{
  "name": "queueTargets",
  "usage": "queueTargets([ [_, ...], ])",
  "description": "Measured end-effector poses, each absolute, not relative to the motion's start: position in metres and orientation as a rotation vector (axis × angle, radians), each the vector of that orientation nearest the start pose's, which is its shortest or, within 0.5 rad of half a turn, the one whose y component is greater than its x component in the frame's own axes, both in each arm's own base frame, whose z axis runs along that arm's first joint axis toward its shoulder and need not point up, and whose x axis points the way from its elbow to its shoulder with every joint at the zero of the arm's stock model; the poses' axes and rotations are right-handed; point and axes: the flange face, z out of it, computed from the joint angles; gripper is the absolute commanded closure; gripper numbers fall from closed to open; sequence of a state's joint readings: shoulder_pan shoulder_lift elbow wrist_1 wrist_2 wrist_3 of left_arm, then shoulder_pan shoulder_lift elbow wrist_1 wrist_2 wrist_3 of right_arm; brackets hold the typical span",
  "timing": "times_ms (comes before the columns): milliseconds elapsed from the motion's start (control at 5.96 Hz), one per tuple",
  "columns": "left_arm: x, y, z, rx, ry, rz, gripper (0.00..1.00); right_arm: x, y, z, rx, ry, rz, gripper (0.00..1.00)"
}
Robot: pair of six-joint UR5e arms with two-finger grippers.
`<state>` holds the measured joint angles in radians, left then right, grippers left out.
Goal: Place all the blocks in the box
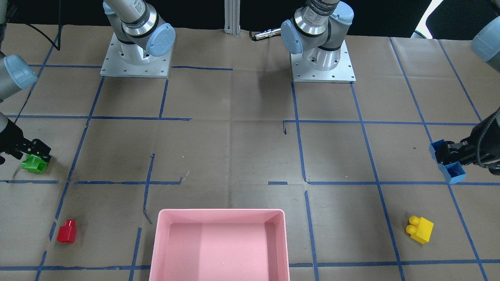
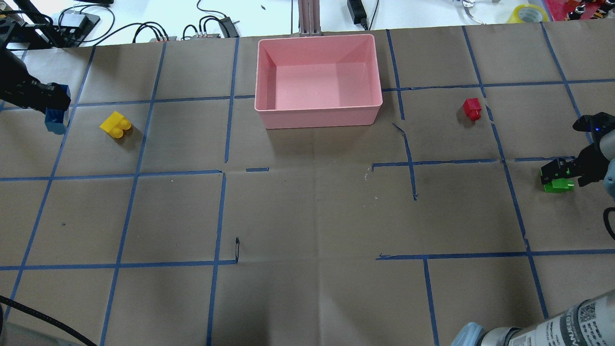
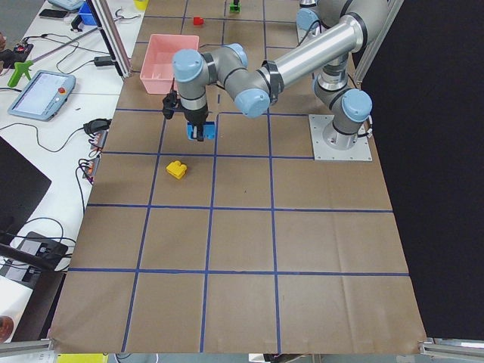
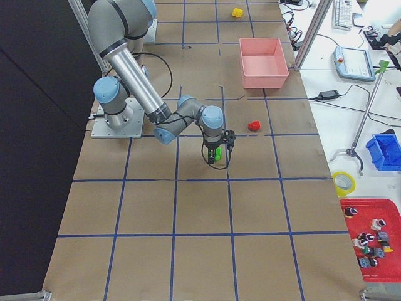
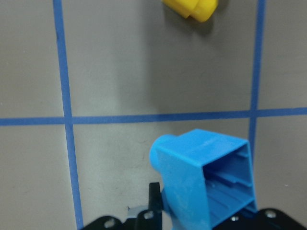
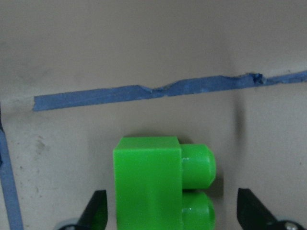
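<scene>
The pink box (image 2: 317, 117) stands empty at the table's far middle, but at the near middle in the front view (image 1: 220, 211). My left gripper (image 2: 57, 103) is shut on the blue brick (image 1: 455, 173), which is in the lower middle of the left wrist view (image 5: 201, 182). The yellow brick (image 2: 116, 125) lies on the paper just beside it. My right gripper (image 2: 557, 173) is open and low over the green brick (image 2: 558, 185). In the right wrist view its fingers (image 6: 96, 211) straddle the green brick (image 6: 148, 187) with a gap on each side. The red brick (image 2: 472, 108) lies between that gripper and the box.
Blue tape lines grid the brown paper. Both arm bases (image 1: 136, 58) (image 1: 322, 58) stand at the robot's side. Cables and a power strip (image 2: 211, 26) lie past the far edge behind the box. A mast (image 2: 307, 17) rises behind the box.
</scene>
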<state>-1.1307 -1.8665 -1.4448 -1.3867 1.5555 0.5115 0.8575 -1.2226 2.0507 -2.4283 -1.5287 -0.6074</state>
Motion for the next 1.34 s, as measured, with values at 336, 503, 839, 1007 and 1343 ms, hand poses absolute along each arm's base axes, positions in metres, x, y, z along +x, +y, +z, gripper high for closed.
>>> queueTargets([
  [336,0.024,-0.667,0.414,0.002,3.192,-0.104,1.00,-0.231,-0.478,0.177,0.163,3.124,-0.075,0.47],
  [503,-0.049,-0.689,0.416,-0.081,3.211,-0.123,1.00,-0.231,-0.478,0.179,0.162,3.125,-0.078,0.61],
  [839,-0.190,-0.709,0.409,-0.329,3.287,-0.103,1.00,-0.231,-0.478,0.182,0.162,3.127,-0.082,0.82],
  [1007,-0.239,-0.718,0.391,-0.383,3.297,-0.094,1.00,-0.233,-0.478,0.191,0.159,3.140,-0.082,0.87],
  [1343,-0.274,-0.745,0.321,-0.383,3.260,-0.131,0.87,-0.232,-0.474,0.244,0.151,3.183,-0.088,0.91],
])
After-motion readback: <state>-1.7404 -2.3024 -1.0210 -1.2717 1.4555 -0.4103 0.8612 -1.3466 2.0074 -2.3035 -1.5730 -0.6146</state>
